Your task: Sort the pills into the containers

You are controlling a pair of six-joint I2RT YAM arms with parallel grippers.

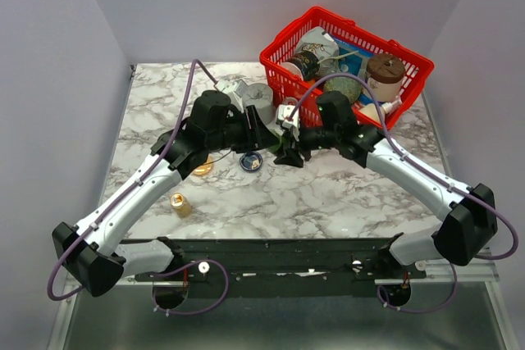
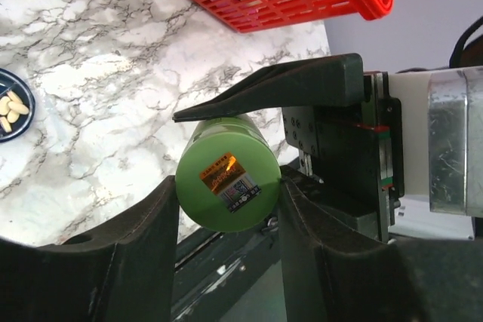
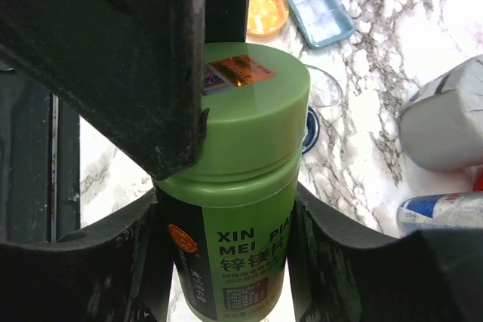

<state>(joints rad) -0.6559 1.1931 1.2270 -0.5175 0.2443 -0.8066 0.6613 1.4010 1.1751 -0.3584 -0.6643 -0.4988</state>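
A green pill bottle (image 3: 249, 209) is held in the air between both grippers. My right gripper (image 3: 234, 262) is shut on its body. My left gripper (image 2: 226, 201) is shut on its green cap (image 2: 226, 182). In the top view the two grippers meet mid-table, the left gripper (image 1: 264, 138) facing the right gripper (image 1: 287, 150). The orange dish (image 1: 203, 167) and the dark blue dish (image 1: 251, 161) lie on the marble just in front of them. The blue dish holds pale pills (image 2: 11, 111). The orange dish (image 3: 266, 10) holds orange-yellow pills.
A red plastic basket (image 1: 344, 63) full of jars stands at the back right. A grey round block (image 1: 259, 97) sits behind the left gripper. A small amber bottle (image 1: 180, 204) stands at the front left. A pale blue rectangular tray (image 3: 317, 5) lies beside the orange dish.
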